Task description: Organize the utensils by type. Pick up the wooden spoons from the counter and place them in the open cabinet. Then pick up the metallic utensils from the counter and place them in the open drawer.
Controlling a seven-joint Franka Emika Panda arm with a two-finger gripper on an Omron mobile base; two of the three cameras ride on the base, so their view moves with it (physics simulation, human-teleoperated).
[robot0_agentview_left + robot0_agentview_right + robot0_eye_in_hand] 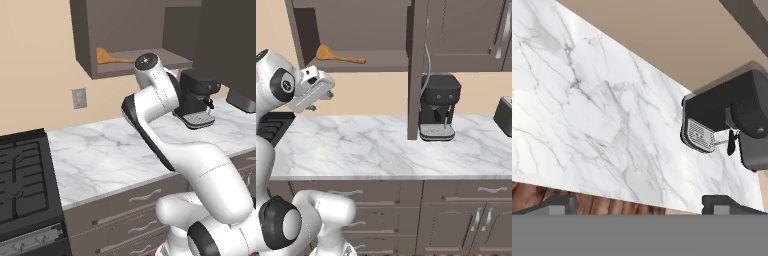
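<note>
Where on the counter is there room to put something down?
The big free patch of the counter runs from the stove to the coffee machine. A smaller bare strip lies between the coffee machine and the toaster. The cabinet shelf holds one wooden spoon, with room beside it.

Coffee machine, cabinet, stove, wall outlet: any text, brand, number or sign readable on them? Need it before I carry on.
None readable.
coffee machine: two small front dots, no lettering.
stove: knobs, markings too blurred to read.
wall outlet: blank.
open cabinet and wooden spoon: no label.
</note>
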